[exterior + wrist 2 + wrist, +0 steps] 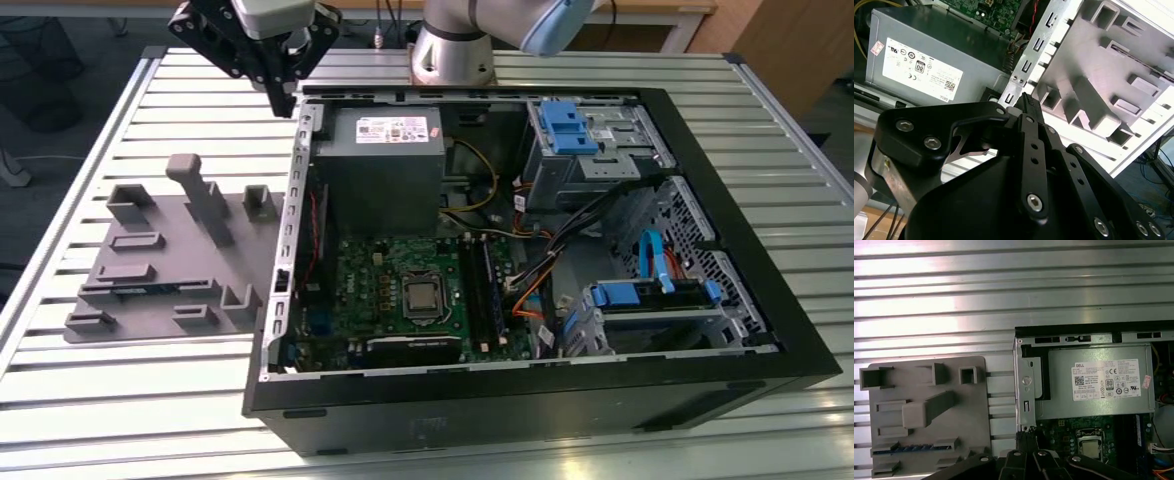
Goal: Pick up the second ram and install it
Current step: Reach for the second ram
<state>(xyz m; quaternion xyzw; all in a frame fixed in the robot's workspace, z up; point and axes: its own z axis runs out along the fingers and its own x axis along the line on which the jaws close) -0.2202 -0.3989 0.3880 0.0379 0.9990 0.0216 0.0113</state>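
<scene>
The second ram (914, 446) is a thin blue stick lying in a long slot of the grey moulded tray (929, 375), near the tray's edge closest to the exterior view's bottom. In the exterior view it shows as a dark blue strip (134, 290) in the tray (200, 300). My gripper (283, 105) hangs above the rear left corner of the open computer case (534, 400), well apart from the ram. Its black fingers meet at a point (1025, 98) with nothing between them. The fingertips (1026, 436) hover over the case's metal edge beside the tray.
Inside the case, the grey power-supply box (380, 150) sits at the back and the green motherboard (387, 270) with its processor socket and memory slots (481, 290) in front of it. Blue drive cages (641, 300) and cables sit on the exterior view's right. The slatted metal table (134, 400) surrounds everything.
</scene>
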